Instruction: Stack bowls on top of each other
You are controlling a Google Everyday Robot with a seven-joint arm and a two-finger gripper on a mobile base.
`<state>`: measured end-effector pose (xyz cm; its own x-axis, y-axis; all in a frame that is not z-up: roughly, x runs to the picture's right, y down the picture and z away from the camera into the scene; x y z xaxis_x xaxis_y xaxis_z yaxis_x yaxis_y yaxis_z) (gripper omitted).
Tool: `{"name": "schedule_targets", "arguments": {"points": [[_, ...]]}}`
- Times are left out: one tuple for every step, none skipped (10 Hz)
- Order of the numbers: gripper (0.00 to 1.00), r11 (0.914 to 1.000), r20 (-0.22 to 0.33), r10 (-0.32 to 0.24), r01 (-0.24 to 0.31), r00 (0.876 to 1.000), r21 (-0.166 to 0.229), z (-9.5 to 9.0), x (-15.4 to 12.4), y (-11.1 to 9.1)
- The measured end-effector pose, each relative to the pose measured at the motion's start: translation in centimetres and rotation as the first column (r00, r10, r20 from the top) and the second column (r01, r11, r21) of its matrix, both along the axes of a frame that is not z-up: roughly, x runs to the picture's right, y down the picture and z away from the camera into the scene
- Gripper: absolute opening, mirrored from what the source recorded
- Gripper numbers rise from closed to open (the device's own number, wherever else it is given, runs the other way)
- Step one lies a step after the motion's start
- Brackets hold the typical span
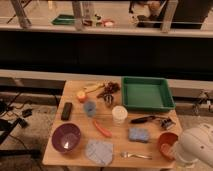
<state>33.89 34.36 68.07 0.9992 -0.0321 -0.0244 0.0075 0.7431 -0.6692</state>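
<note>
Near the right front corner of the surface (80, 122), the hand (173, 150) hangs at the orange bowl (164, 141); I cannot tell its grip. Far left sits the purple bowl (66, 137).

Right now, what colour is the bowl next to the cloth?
Dark purple bowl, paler inside; the camera view shows it. The hand is by the orange-red bowl.
</note>
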Motion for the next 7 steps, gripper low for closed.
{"name": "schedule_targets", "arguments": {"points": [[0.21, 1.0, -0.002, -0.005, 0.005, 1.0, -0.001, 0.1, 0.2, 0.1], [0.13, 1.0, -0.004, -0.005, 0.005, 1.0, -0.002, 0.1, 0.3, 0.1], [0.03, 1.0, -0.005, -0.007, 0.007, 1.0, -0.002, 0.1, 0.3, 0.2], [0.0, 0.9999, -0.002, -0.013, 0.013, 1.0, 0.005, 0.0, 0.3, -0.1], [0.0, 0.9998, 0.005, -0.013, 0.013, 1.0, 0.014, -0.2, 0.1, -0.5], [0.0, 0.9996, 0.017, -0.011, 0.011, 1.0, 0.027, -1.0, -0.3, -1.4], [0.0, 0.9989, 0.029, -0.012, 0.011, 1.0, 0.045, -2.1, -0.7, -2.6]]}}
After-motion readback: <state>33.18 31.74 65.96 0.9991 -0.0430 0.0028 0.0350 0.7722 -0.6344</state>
